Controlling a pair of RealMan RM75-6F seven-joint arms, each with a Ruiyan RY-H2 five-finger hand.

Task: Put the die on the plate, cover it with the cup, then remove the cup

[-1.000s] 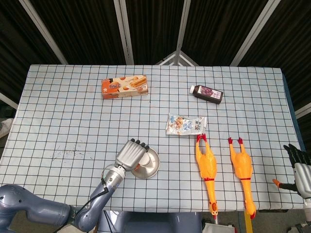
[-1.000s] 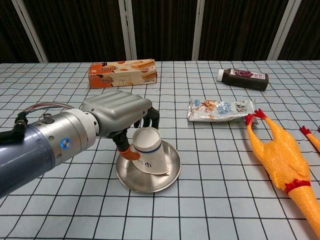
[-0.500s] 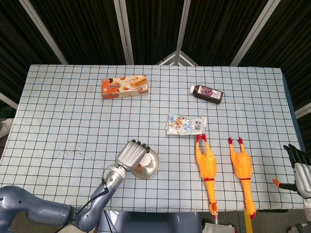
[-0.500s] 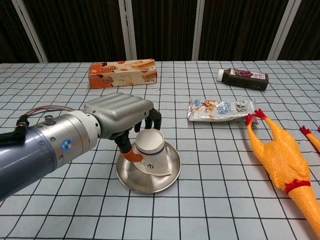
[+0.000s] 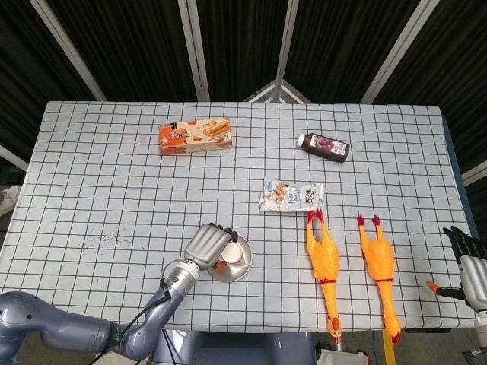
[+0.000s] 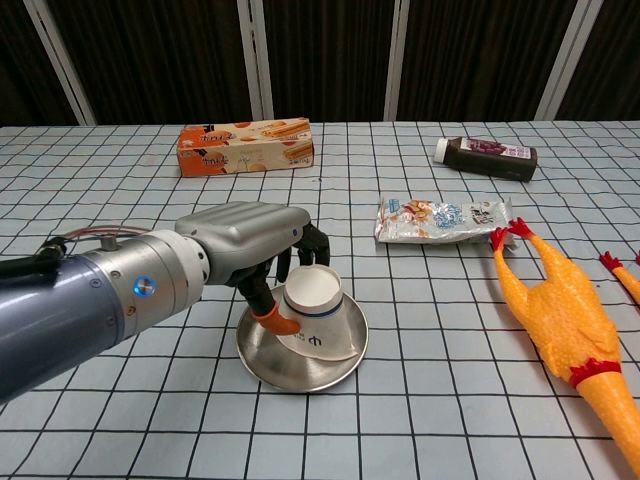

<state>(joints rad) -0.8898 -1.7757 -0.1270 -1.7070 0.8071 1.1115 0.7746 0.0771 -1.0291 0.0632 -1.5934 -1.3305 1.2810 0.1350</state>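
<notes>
A white paper cup [image 6: 318, 312] stands upside down and slightly tilted on the round metal plate [image 6: 296, 368], at the table's near middle. My left hand [image 6: 250, 245] grips the cup from its left side, thumb at the front and fingers curled behind it. From the head view the cup [image 5: 236, 254] shows beside the left hand [image 5: 207, 244] on the plate [image 5: 227, 274]. The die is hidden. My right hand [image 5: 469, 266] hangs at the table's right edge, fingers apart, holding nothing.
Two yellow rubber chickens [image 5: 323, 258] [image 5: 378, 262] lie right of the plate. A snack packet [image 6: 440, 218] lies beyond them. An orange biscuit box [image 6: 246, 146] and a dark bottle [image 6: 487, 157] lie at the back.
The left hand has shifted the cup a little toward the right and nearer on the plate, and the plate has slid slightly with it. The right hand is still.
</notes>
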